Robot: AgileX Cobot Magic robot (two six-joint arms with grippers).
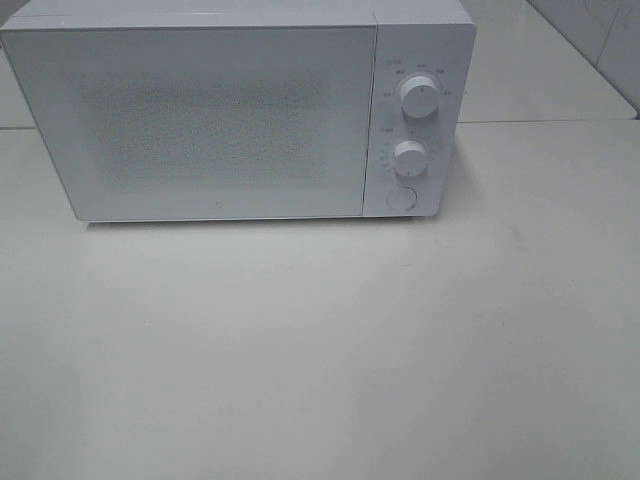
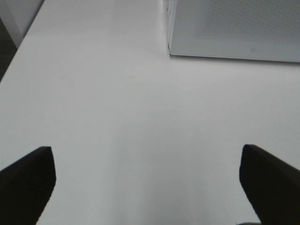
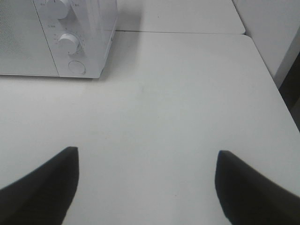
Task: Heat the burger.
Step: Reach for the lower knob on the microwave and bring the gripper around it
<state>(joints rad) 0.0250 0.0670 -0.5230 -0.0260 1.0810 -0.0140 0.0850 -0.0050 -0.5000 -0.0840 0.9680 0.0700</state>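
Observation:
The burger is out of view in every frame. A white microwave (image 1: 220, 115) stands at the back of the white table (image 1: 320, 340) with its door shut. It has two round knobs (image 1: 418, 97) and a round button (image 1: 400, 198) on its right panel. It also shows in the left wrist view (image 2: 234, 28) and in the right wrist view (image 3: 70, 33). My left gripper (image 2: 147, 180) is open and empty above bare table, in front of the microwave's left corner. My right gripper (image 3: 147, 180) is open and empty above bare table, to the right of the microwave. Neither gripper shows in the exterior high view.
The table's right edge (image 3: 272, 79) and a dark gap beyond it show in the right wrist view. The table's left edge (image 2: 21, 42) shows in the left wrist view. A second white surface (image 1: 540, 60) lies behind the microwave, with a tiled wall (image 1: 610, 40) at the back right.

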